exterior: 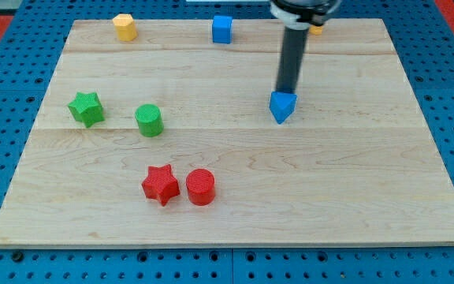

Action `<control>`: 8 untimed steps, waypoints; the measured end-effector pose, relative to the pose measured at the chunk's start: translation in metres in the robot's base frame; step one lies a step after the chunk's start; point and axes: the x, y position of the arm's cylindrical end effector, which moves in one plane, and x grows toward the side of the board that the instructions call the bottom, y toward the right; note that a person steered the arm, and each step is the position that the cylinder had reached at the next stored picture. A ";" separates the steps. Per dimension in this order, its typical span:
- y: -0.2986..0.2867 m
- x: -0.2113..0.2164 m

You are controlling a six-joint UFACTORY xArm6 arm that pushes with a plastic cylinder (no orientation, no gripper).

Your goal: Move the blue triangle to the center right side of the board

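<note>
The blue triangle (282, 106) lies on the wooden board (345, 181), a little right of the board's middle. My tip (287, 90) is at the triangle's top edge, touching or nearly touching it from the view's top side. The dark rod rises from there toward the view's top.
A blue cube (222, 29) and a yellow block (124, 27) sit near the board's top edge. A small yellow block (316, 31) peeks out behind the arm. A green star (86, 108) and green cylinder (149, 120) are at the left. A red star (161, 184) and red cylinder (200, 187) are at the lower middle.
</note>
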 end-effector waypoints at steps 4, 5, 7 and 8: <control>0.065 0.047; 0.088 0.048; 0.088 0.048; 0.088 0.048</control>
